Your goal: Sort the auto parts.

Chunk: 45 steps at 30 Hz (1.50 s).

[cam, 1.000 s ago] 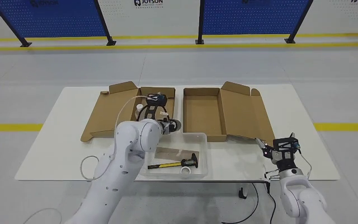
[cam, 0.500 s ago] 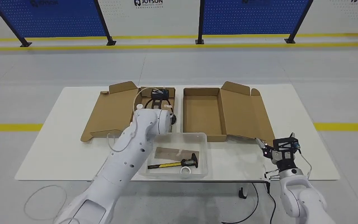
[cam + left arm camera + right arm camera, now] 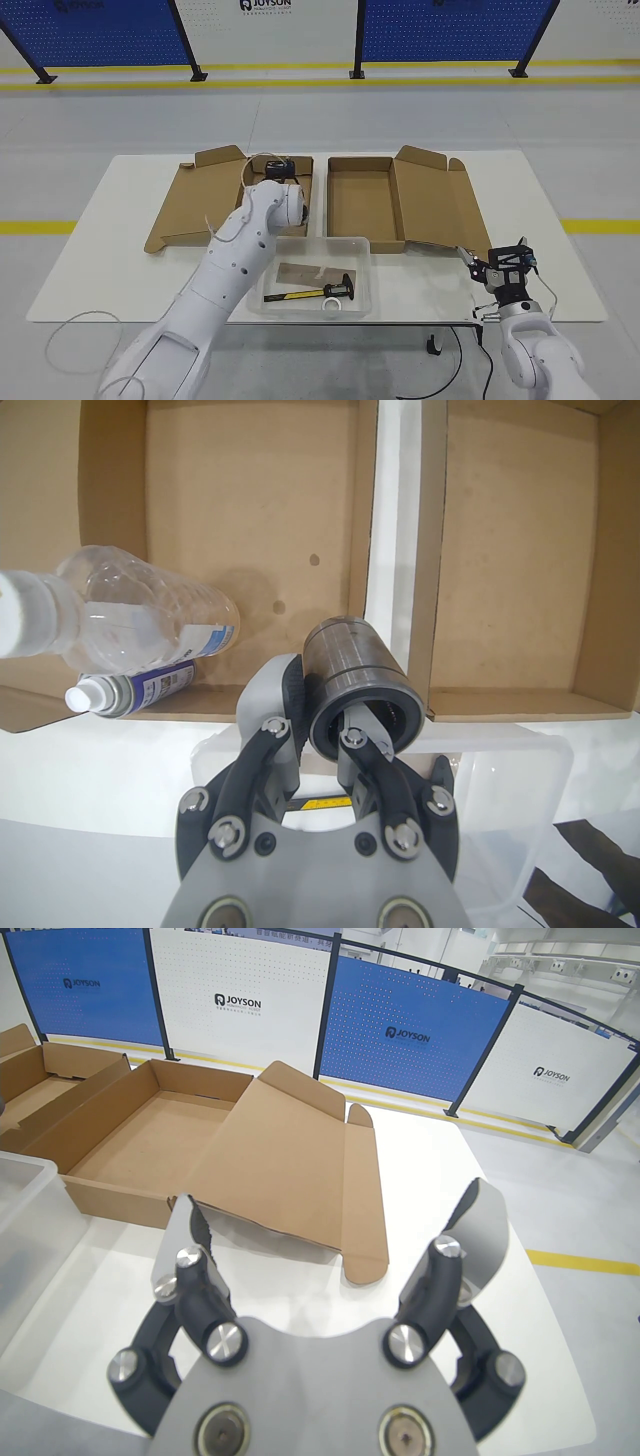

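1. Plainly, the left gripper (image 3: 325,705) is clamped on the steel bearing sleeve (image 3: 357,680). One finger sits inside the bore and the other presses on the outer wall.
2. The sleeve hangs over the left box (image 3: 250,500), close to the side wall that faces the right box (image 3: 515,550). Its long axis runs in line with the fingers and points deeper into the left box, with the open end toward the wrist.
3. The next move looks like a set-down into the left box. Bare cardboard floor lies straight ahead of the sleeve. The clear bottle (image 3: 140,620) and the spray can (image 3: 135,690) lie at the left box's opposite side, well apart from it. Being round, the sleeve may roll once it is let go.
4. The right gripper (image 3: 335,1208) hangs with its fingers spread and nothing between them. It is well away from the left box, out beyond the right box's folded-out lid, so the left arm is by far the nearer.
5. The left box stands on a white table (image 3: 120,260). A clear bin (image 3: 500,744) sits just beside its near wall, with a caliper (image 3: 305,294) inside.
6. Beyond the left box run yellow floor lines (image 3: 300,82) and blue and white perforated panels (image 3: 400,1028).
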Motion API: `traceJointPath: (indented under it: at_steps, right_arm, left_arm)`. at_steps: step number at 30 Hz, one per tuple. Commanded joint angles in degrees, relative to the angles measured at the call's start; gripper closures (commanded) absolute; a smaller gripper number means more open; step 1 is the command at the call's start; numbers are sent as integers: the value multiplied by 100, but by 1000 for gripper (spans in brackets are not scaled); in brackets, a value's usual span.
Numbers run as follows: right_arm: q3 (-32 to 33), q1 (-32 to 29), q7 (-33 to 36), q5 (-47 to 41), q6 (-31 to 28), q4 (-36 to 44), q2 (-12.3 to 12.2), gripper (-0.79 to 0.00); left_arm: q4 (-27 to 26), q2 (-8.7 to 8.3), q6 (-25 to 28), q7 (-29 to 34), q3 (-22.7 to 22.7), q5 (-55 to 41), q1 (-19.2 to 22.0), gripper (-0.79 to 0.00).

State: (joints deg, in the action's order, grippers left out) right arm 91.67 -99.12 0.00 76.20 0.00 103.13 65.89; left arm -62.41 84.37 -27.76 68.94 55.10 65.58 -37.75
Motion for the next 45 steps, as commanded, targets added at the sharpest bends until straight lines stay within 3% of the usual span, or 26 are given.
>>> traceJointPath:
  at_steps: [1, 9, 23, 27, 31, 34, 38, 41, 45]
  right_arm:
    - [0, 0, 0, 0, 0, 0, 0, -785]
    - [0, 0, 0, 0, 0, 0, 0, -785]
    - [0, 0, 0, 0, 0, 0, 0, -785]
    - [0, 0, 0, 0, 0, 0, 0, -785]
    - [0, 0, 0, 0, 0, 0, 0, -785]
    - [0, 0, 0, 0, 0, 0, 0, -785]
    - [0, 0, 0, 0, 0, 0, 0, -785]
    - [0, 0, 0, 0, 0, 0, 0, -785]
    - [0, 0, 0, 0, 0, 0, 0, -785]
  left_arm:
    - [248, 35, 3, -40, -38, -26, 89, 0]
    - [1037, 183, 70, -217, -157, -261, 349, 0]
    - [1984, 445, 135, -505, -335, -652, 700, 0]
    - [2199, 510, 136, -596, -391, -670, 789, -135]
    - [2343, 566, 146, -669, -420, -712, 856, -182]
    - [2421, 596, 142, -710, -427, -724, 895, -268]
    - [2384, 621, 102, -750, -446, -663, 924, -283]
    - [2175, 615, 59, -822, -420, -607, 888, -376]
    - [1675, 551, -59, -849, -326, -422, 719, -785]
